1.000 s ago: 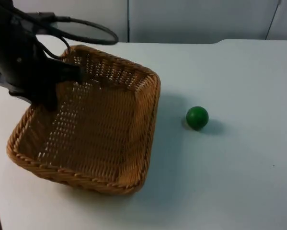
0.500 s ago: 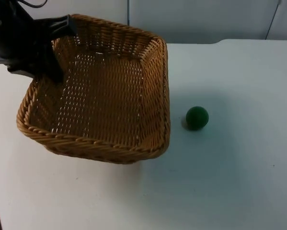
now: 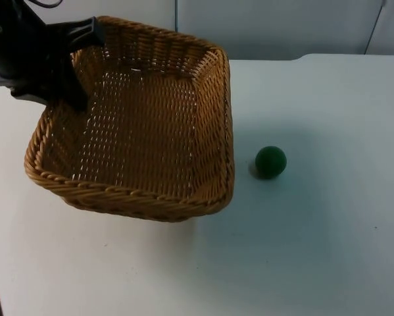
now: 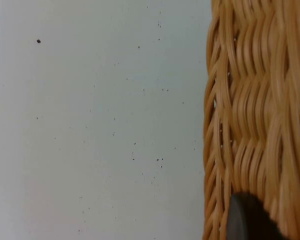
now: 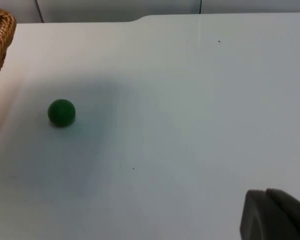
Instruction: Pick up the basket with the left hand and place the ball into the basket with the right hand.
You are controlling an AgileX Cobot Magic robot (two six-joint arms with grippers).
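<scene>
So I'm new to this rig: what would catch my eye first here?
The big wicker basket, tilted and lifted off the white table, gripped at its far left rim by the left gripper. Then the small green ball lying alone to its right.

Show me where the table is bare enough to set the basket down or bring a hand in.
Bare patches: the wide stretch right of the green ball out to the table edge, and the front strip below the basket. The narrow gap between basket and ball is tight. The left gripper, gripping the basket's far-left rim, crowds that corner. The right gripper waits well off the ball.
</scene>
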